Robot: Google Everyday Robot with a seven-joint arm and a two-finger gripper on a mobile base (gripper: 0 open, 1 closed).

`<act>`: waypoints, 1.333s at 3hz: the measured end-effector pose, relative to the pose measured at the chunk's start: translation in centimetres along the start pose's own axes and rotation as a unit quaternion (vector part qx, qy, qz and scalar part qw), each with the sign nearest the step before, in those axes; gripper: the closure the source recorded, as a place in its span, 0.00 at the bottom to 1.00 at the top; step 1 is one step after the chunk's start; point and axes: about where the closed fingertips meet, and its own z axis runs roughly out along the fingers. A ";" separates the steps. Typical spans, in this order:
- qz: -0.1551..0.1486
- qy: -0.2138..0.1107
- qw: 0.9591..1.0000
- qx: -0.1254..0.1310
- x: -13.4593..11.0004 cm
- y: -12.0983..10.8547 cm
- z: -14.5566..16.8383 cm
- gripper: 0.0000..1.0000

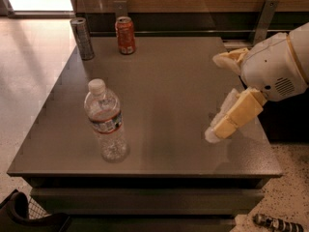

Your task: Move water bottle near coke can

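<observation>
The water bottle [105,122], clear ribbed plastic with a white cap and a red and blue label band, stands upright near the front left of the dark table [169,81]. The coke can [125,35], short and red-orange with a silver top, stands at the table's back edge, far behind the bottle. My gripper [213,98] hangs over the right side of the table, well to the right of the bottle. It is open and empty, with one cream finger high and the other low.
A taller, slim silver-grey can [82,38] stands at the back left corner, left of the coke can. A wood wall with metal brackets [264,14] runs behind the table. A striped object [277,223] lies on the floor at the front right.
</observation>
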 end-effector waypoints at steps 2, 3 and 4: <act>0.027 -0.115 0.992 -0.049 -2.9 1.4 5.5 0.00; 0.023 -0.159 0.986 -0.043 -3.9 2.1 6.6 0.00; -0.002 -0.196 0.980 -0.031 -5.6 3.0 7.2 0.00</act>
